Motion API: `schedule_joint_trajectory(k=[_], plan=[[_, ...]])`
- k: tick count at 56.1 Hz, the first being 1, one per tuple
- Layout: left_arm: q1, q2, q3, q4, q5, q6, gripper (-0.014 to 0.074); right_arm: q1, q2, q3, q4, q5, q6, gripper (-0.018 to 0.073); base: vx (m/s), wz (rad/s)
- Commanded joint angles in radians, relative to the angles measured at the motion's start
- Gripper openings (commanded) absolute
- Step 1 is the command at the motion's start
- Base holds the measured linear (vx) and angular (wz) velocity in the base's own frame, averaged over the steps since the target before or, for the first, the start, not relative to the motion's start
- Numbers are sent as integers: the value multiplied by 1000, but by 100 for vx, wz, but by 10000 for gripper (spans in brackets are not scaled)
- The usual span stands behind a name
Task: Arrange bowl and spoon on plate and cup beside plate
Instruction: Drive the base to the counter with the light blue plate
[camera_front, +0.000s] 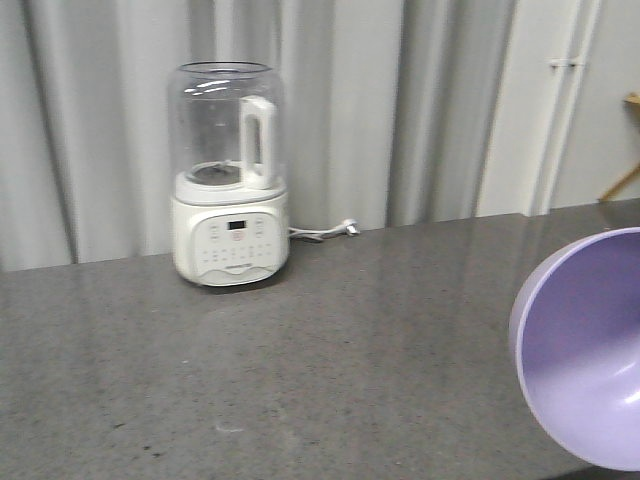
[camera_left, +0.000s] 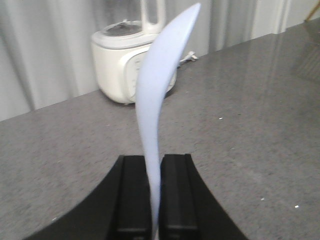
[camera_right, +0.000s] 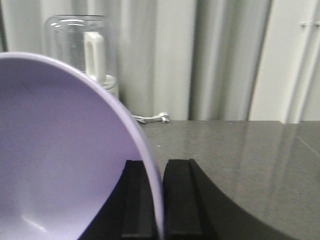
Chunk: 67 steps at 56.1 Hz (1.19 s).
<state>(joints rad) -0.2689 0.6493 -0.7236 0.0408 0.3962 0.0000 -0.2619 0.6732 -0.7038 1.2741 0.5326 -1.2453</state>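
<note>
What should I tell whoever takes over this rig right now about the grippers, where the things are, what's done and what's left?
The left gripper is shut on the spoon, held above the counter.
The right gripper is shut on the rim of the bowl, which is lifted.
The plate and the cup are not in view.
Done: both pickups.
Left: bowl and spoon onto plate, cup beside it.

Blender (camera_front: 229, 175) stands on the surface (camera_front: 300, 380) at back left, close to the wall (camera_front: 420, 100) behind it; its cord (camera_front: 322, 232) lies on the surface just right of the base. Bowl (camera_front: 590, 350) is at far right, tilted on edge, rim pinched between the right gripper (camera_right: 159, 170) jaws, bowl body to their left. Spoon (camera_left: 157, 100) rises upright out of the left gripper (camera_left: 156, 165), lower end clamped between its jaws, blender behind it.
</note>
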Motion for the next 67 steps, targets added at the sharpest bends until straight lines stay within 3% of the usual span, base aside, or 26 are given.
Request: schedule_joint_trajectory(k=[1,67], plan=[[-6,0,-27,-6,-83,0,-3,-4,-2,-28,48,-33,-8,-8,3,-73],[-6,0,-27,-6,-83,0,-3,-4,-2,-28,48,-32,-7,-8,7,-59]])
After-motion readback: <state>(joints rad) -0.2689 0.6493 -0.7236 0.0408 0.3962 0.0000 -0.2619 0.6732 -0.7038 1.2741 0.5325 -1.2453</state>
